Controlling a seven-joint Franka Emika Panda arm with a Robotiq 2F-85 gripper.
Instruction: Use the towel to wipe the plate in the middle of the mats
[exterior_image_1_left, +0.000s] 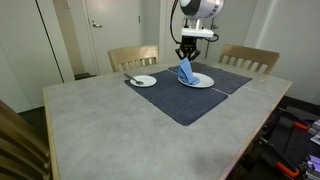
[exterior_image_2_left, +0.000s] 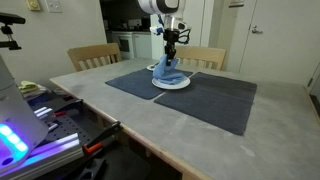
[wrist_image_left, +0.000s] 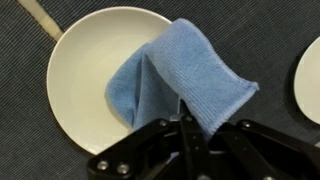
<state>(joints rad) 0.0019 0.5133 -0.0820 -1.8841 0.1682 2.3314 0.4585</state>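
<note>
Standing by the table (exterior_image_1_left: 100, 125), I see at the far left edge a wooden chair (exterior_image_1_left: 133, 56) pushed in behind it. In front of that chair the dark mats (exterior_image_1_left: 180, 100) begin, and on their left part sits a small plate (exterior_image_1_left: 143, 81) with a thin utensil (exterior_image_1_left: 131, 77) resting on its left rim.

Moving right, near the middle of the mats, is the plate (exterior_image_1_left: 205, 82), well apart from the small one. The blue towel (exterior_image_1_left: 187, 71) stands on it in a loose, draped peak, its lower folds touching the plate's surface. Straight above hangs the gripper (exterior_image_1_left: 187, 55), pointing down from the white arm (exterior_image_1_left: 200, 12), and its fingers are pinched together on the top of the towel. Further right, a second chair (exterior_image_1_left: 250, 60) stands at the table's far corner.

In one exterior view the towel sits toward one side of the plate, not across its centre.

From the wrist view, going left to right: a pale strip (wrist_image_left: 40, 18) runs up to the plate's rim, and I cannot tell what it is. Then comes bare white plate, then the towel folded over the plate's right part, with the black fingers (wrist_image_left: 150, 140) closed on its lower fold. At the far right edge the rim of the small plate peeks in.
</note>
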